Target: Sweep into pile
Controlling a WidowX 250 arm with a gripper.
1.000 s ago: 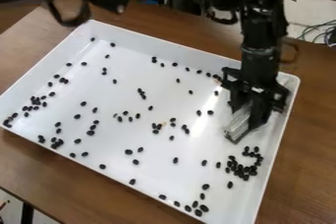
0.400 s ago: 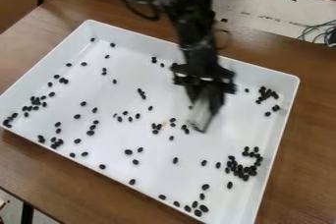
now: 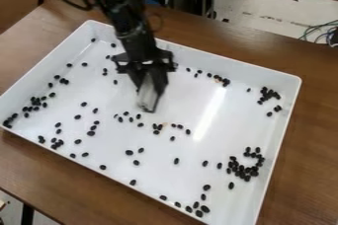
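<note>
Wooden table [image 3: 316, 135], glossy tray [image 3: 158, 137], oval beans [image 3: 176, 161]; the claw [image 3: 149, 79] grips a pale, seemingly flat tool [image 3: 148, 98].

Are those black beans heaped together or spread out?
Spread out: black beans lie scattered across the white tray, with a clump at lower right.

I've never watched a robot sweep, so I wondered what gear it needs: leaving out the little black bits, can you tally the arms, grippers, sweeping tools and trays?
Black robot arm: 1
Black gripper: 1
Pale tool, in the gripper: 1
White tray: 1
Total: 4
</note>
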